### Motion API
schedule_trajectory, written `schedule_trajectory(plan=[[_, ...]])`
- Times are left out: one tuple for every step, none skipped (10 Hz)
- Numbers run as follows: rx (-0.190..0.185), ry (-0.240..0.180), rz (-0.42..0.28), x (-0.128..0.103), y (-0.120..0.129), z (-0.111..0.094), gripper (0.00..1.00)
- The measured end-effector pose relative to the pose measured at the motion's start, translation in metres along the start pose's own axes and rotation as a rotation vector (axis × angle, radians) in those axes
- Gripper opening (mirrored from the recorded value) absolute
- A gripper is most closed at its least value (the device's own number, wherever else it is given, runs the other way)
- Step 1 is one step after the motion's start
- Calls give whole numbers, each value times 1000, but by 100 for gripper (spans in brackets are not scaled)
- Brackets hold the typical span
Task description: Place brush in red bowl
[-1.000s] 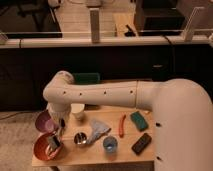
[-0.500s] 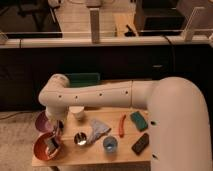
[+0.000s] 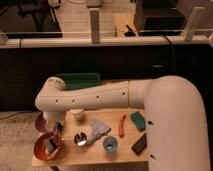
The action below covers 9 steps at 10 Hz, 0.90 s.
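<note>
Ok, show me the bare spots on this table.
Bare wood lies between the blue cup and the black block, and along the front edge before the steel cup. The left end is crowded: the gripper is over the red bowl, beside the purple bowl.

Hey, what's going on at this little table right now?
A white robot arm reaches down over the left end of the wooden table, with its claw just above the round orange-red bowl. The small dark brush with a pale face is over that bowl, right under the claw; whether it is released or held is unclear. A purple bowl sits just behind, and a shiny steel cup stands beside.
</note>
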Motion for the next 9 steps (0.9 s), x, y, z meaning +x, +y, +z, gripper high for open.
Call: schedule_trajectory(plan=[[-3,15,12,1,-2,1,3],[-6,30,22,1,-4,1,3],[-7,39,25,0,-5,1,3],[-10,46,25,-1,-7,2,3],[-14,44,19,-5,-10,3,4],[-17,41,11,-8,-13,4,10],[-24,37,7,-10,-13,5,20],[-30,33,3,-12,-13,6,31],[-35,31,-1,-14,-13,7,40]])
